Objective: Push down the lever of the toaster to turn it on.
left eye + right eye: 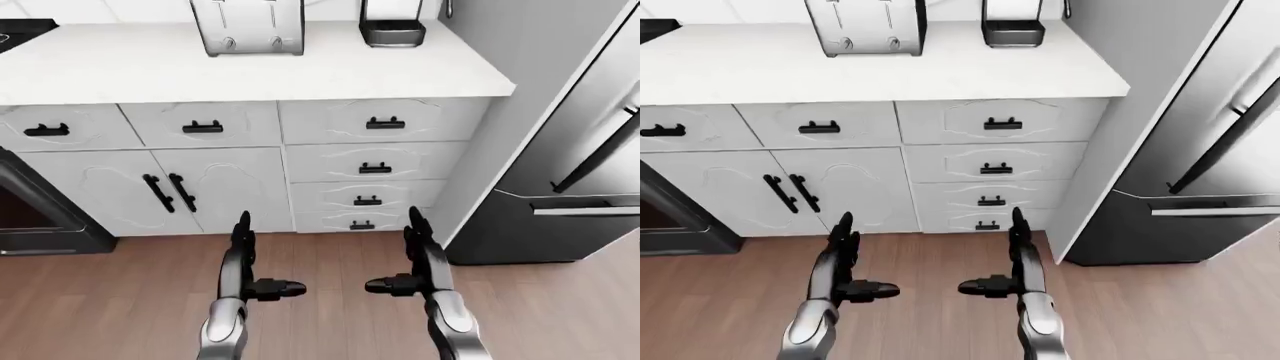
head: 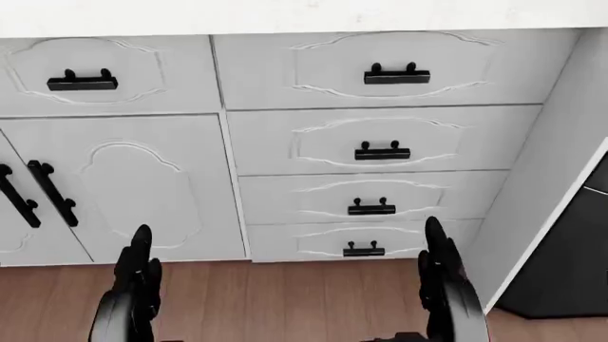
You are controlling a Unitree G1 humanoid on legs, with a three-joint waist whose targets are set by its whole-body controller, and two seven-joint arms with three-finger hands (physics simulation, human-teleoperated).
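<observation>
Shiny silver two-slot toaster [image 1: 247, 27] stands on the white stone counter [image 1: 300, 67], top of left-eye view. Left hand [image 1: 250, 259] and right hand [image 1: 410, 259] released, fingers spread, low over wood-plank floor [image 1: 330, 262], well apart from it.

light: bright, even, diffuse | shadows: faint under countertop [image 1: 250, 75] edge | focus: slightly soft render | glare: none

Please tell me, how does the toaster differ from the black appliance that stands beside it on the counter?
The toaster is silver and wide; the black appliance is dark and narrower. The toaster shows small knobs on the face toward the camera; the black appliance shows only a plain dark base. The toaster is left of the appliance in the left-eye view. Both stand on the white counter, cropped at the top.
</observation>
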